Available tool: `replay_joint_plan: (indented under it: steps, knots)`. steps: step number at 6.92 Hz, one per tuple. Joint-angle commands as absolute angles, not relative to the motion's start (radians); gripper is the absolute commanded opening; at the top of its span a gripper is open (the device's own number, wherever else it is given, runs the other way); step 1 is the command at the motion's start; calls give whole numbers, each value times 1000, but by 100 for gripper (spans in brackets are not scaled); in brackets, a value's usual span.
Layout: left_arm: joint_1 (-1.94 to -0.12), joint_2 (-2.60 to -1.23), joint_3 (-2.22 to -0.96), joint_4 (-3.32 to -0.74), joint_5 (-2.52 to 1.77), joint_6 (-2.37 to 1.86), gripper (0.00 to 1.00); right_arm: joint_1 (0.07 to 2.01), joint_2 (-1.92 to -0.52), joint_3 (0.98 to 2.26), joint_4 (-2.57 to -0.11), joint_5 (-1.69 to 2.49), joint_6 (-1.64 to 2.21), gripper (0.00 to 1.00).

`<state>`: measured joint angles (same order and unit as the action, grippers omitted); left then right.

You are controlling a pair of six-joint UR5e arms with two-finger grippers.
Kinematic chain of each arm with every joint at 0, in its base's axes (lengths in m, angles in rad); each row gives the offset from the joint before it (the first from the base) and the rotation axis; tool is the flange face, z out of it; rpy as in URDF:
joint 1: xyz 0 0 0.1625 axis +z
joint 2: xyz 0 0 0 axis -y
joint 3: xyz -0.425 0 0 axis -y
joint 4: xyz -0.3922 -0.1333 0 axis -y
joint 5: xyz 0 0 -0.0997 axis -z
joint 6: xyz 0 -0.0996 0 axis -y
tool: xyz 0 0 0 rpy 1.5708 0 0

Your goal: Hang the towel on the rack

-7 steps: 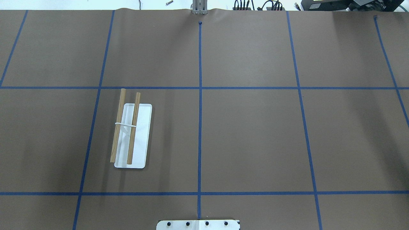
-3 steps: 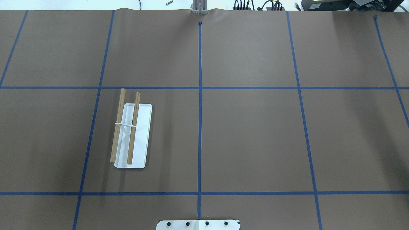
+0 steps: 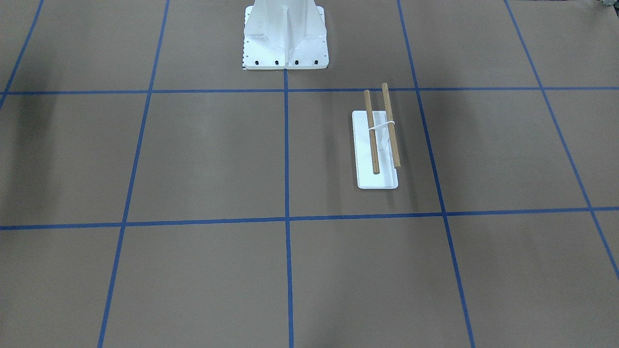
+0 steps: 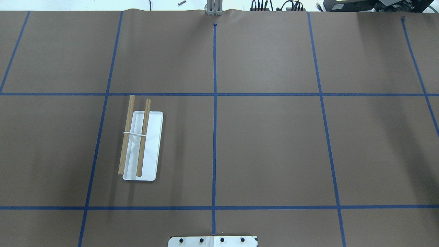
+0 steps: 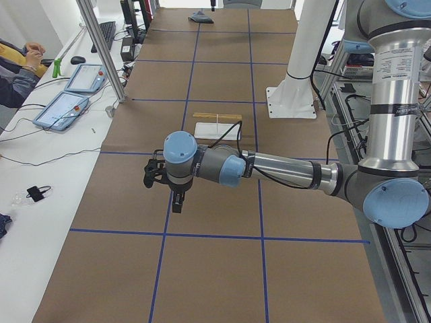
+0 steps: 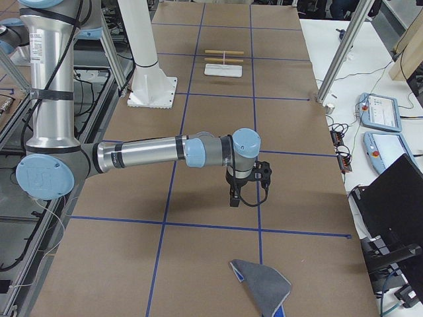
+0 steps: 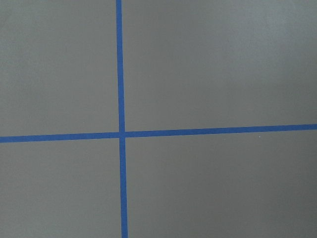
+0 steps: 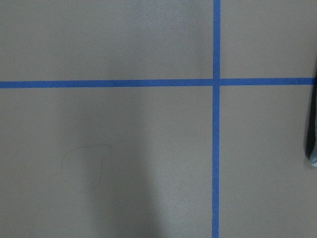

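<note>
The rack (image 4: pixel 152 144) is a white base plate carrying two wooden bars, on my left half of the table; it also shows in the front view (image 3: pixel 377 179) and far off in the right side view (image 6: pixel 223 69). The towel (image 6: pixel 261 284), grey with a blue underside showing at one corner, lies crumpled flat at the table's right end; a sliver of it shows at the right wrist view's edge (image 8: pixel 312 144). My left gripper (image 5: pixel 176 200) hangs over bare table left of the rack. My right gripper (image 6: pixel 234 197) hangs above the table short of the towel. I cannot tell whether either is open.
The robot's white pedestal (image 3: pixel 285 34) stands at the near middle edge. Blue tape lines grid the brown table cover. A side bench with tablets (image 5: pixel 67 108) and a seated person runs along the far side. Aluminium posts (image 6: pixel 337 53) stand at that edge.
</note>
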<state>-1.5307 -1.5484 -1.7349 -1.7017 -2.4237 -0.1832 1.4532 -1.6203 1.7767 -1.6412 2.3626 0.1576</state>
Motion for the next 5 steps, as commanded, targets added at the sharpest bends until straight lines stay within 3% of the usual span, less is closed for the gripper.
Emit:
replay_joint_plan:
  steps: [1, 5]
  knots:
    - [-1531, -1548, -1735, -1703, -2425, -178, 98, 1453, -1620, 1781, -1637, 2367, 155, 100]
    - [-1529, -1540, -1709, -1747, -2433, -184, 98, 1453, -1620, 1773, -1638, 2384, 160, 100]
